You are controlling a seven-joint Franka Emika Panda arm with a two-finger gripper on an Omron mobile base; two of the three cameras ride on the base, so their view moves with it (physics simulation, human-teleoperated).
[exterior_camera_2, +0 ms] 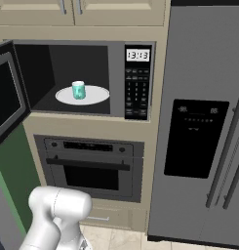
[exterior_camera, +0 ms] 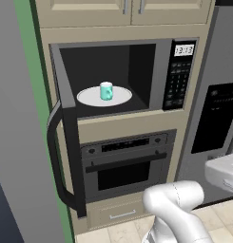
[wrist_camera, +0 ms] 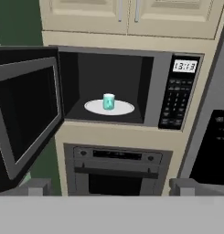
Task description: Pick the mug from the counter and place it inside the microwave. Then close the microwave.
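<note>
The teal mug [exterior_camera: 106, 90] [exterior_camera_2: 78, 90] [wrist_camera: 109, 101] stands upright on the white turntable [exterior_camera: 120, 98] [exterior_camera_2: 95, 95] [wrist_camera: 123, 109] inside the black microwave [exterior_camera: 179, 71] [exterior_camera_2: 137, 83] [wrist_camera: 179, 91]. The microwave's door [exterior_camera: 65, 123] [exterior_camera_2: 6, 97] [wrist_camera: 26, 114] is swung wide open to the left. My gripper [wrist_camera: 111, 187] is pulled back from the cavity, well short of the mug and higher than it. It is open, its fingertips [wrist_camera: 39, 186] far apart with nothing between them. The counter is out of view.
A black wall oven [exterior_camera: 122, 166] [exterior_camera_2: 89, 168] [wrist_camera: 115, 169] with a bar handle sits directly under the microwave. A grey fridge [exterior_camera_2: 199, 122] [exterior_camera: 218, 118] stands to the right. Beige cabinet doors [wrist_camera: 127, 13] are above, and a green wall [exterior_camera: 30, 71] lies behind the open door.
</note>
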